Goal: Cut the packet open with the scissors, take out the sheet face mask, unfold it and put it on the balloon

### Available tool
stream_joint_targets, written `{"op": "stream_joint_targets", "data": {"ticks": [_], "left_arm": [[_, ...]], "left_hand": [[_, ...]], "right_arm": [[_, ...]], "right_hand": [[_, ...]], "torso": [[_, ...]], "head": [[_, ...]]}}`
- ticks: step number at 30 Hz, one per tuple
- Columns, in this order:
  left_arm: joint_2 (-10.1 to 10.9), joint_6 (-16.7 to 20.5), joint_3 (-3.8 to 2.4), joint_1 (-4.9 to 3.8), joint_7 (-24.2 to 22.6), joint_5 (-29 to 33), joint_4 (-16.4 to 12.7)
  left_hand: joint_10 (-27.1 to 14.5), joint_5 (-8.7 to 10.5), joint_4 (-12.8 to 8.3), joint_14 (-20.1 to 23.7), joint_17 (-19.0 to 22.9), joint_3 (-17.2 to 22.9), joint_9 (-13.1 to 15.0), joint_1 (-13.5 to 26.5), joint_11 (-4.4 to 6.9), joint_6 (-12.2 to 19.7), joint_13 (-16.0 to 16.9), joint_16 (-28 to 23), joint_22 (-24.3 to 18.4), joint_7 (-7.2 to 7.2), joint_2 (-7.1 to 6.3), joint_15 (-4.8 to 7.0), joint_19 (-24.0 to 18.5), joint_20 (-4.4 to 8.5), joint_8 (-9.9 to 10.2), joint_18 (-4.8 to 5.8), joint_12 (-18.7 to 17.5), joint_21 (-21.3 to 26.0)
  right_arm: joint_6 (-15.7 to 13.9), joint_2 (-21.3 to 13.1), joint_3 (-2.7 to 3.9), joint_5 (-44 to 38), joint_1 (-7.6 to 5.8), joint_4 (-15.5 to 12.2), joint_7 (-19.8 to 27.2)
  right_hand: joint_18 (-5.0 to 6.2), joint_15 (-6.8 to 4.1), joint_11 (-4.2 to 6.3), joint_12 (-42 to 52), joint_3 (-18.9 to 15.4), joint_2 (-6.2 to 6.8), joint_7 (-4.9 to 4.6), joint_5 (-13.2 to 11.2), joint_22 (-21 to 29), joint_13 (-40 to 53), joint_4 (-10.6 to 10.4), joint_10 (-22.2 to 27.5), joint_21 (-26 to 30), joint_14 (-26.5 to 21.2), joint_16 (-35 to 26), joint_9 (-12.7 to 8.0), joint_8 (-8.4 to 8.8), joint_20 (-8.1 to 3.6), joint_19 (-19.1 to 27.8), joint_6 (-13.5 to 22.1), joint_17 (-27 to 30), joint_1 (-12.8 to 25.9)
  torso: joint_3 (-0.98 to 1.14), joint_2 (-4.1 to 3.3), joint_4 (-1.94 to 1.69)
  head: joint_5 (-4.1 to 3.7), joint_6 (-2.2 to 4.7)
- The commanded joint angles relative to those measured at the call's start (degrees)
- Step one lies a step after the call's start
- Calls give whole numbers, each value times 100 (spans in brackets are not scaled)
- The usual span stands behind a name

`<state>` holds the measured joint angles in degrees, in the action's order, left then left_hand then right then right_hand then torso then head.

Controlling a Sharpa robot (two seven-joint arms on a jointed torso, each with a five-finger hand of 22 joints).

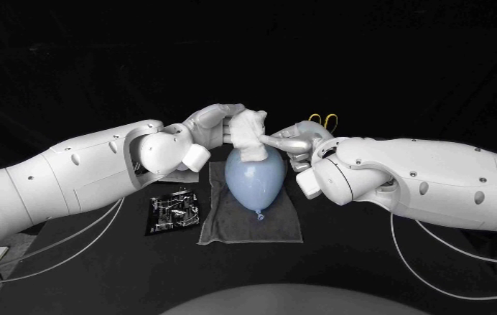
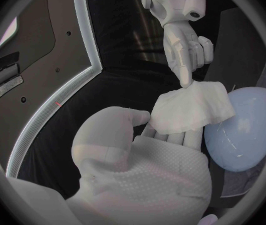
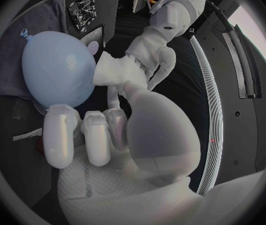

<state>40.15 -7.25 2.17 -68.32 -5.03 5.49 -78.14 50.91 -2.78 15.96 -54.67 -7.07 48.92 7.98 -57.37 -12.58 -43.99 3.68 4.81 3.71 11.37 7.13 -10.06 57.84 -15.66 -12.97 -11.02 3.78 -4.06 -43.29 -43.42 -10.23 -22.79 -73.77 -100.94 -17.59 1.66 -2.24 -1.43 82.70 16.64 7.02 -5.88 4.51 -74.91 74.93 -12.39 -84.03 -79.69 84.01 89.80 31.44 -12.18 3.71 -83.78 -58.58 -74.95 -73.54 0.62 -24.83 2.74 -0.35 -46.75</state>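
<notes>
A pale blue balloon (image 1: 253, 179) lies on a grey towel (image 1: 252, 218), its knot toward me. Just above its far end my left hand (image 1: 215, 124) holds the folded white face mask (image 1: 248, 130) between thumb and fingers. In the left wrist view the mask (image 2: 192, 107) hangs beside the balloon (image 2: 245, 127). My right hand (image 1: 297, 143) reaches in from the other side. One fingertip (image 2: 185, 81) touches the mask's corner; whether it pinches is unclear. The right wrist view shows the mask (image 3: 117, 70) between balloon (image 3: 57, 67) and left hand (image 3: 150, 47).
The black cut packet (image 1: 172, 211) lies on the table left of the towel. Yellow-handled scissors (image 1: 324, 120) lie behind my right hand. Both forearms crowd the space on either side of the balloon.
</notes>
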Motion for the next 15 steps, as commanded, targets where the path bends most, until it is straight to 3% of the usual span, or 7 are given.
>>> {"op": "stream_joint_targets", "data": {"ticks": [1, 8, 15], "left_arm": [[-13, -4, -9, -10, -84, -23, -12], [-17, -5, -9, -10, -77, -27, -11], [-16, -12, -9, -10, -69, -32, -12]], "left_hand": [[32, -3, -45, 12, 7, 6, 5, -57, -7, -7, 5, -31, -8, 411, -14, -15, -10, -33, -39, 41, 8, 27], [35, -3, -45, 15, 8, 7, 6, -58, -7, -8, 4, -34, -9, 411, -15, -16, -16, -34, -40, 42, 8, 30], [41, -3, -47, 19, 9, 10, 7, -61, -6, -12, 5, -37, -10, 411, -17, -17, -26, -36, -42, 43, 9, 34]], "right_arm": [[41, 19, 5, -38, 0, -10, 126], [10, 43, 5, -38, 1, -1, 161], [-135, 56, 5, -9, 1, 20, 265]], "right_hand": [[67, -31, 36, 30, 48, -35, 32, -17, -1091, 1151, 91, -307, -9, 599, 20, -6, -21, -20, -277, -32, -1505, -137], [64, -41, 47, 47, 160, -55, 43, 65, -1097, 1157, 232, -314, -17, 599, 20, -22, -19, -31, -284, -53, -1505, -295], [41, -110, 126, 174, 750, -320, 127, 24, -1146, 1217, 687, -374, -119, 599, 20, 20, -126, -86, -331, -200, -1505, -658]], "torso": [[4, 1, 1], [3, 1, 3], [1, 1, 2]], "head": [[-2, 4], [-1, -2], [-13, -8]]}}
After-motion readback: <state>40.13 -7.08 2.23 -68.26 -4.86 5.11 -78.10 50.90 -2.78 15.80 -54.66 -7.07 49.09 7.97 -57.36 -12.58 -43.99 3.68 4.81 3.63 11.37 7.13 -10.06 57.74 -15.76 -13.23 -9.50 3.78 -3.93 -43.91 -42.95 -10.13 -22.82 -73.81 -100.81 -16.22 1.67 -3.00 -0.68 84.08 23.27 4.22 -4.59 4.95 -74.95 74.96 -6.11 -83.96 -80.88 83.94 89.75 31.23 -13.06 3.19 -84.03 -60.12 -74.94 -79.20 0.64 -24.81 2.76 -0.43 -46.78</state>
